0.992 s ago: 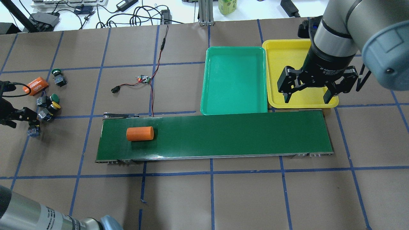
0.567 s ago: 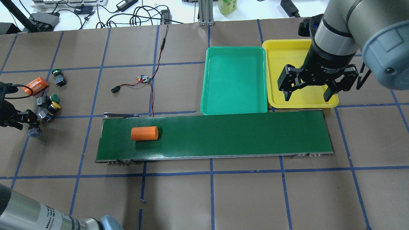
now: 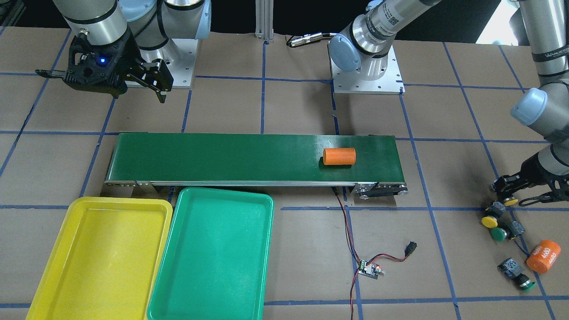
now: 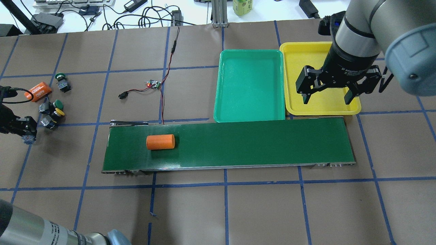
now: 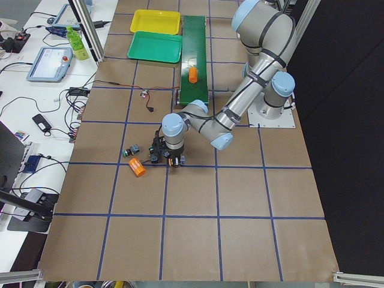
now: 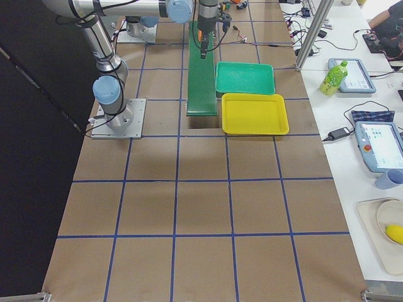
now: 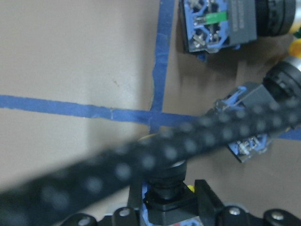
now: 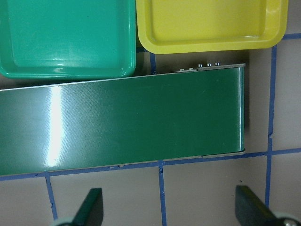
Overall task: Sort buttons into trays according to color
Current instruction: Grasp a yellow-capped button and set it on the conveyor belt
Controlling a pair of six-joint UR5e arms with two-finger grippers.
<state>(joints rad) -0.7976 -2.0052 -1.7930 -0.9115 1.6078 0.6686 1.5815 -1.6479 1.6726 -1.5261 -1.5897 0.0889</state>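
Buttons [image 4: 55,109] all sat at the table's left end, none sorted. The nearest, a yellow button [image 3: 510,202], was clamped in the left gripper [image 7: 170,207]; the wrist view showed its dark body pinched between the fingers [image 7: 207,200]. Couldn't tell whether it was off the paper. Just beyond lay the second yellow one [image 3: 489,221], just beside a green one [image 3: 498,234]. The other green button [image 4: 61,81] sat farther off, near the orange cylinder marked 4680 [image 4: 37,90].

Step in hand, as I read it: pickup of the first yellow. The next move probably called for a straight lift clear of the neighbours, then a carry right to the belt [image 4: 255,143], since the trays were well apart from that corner. A plain orange cylinder [image 4: 160,142] lay on the belt's left part, not ours.

Far right: green tray [image 4: 250,85] and yellow tray [image 4: 306,58] lay side by side just beyond the belt's far edge, both empty. The right gripper [image 4: 327,100] hung high over the belt's right part, jaws spread wide, holding nothing.
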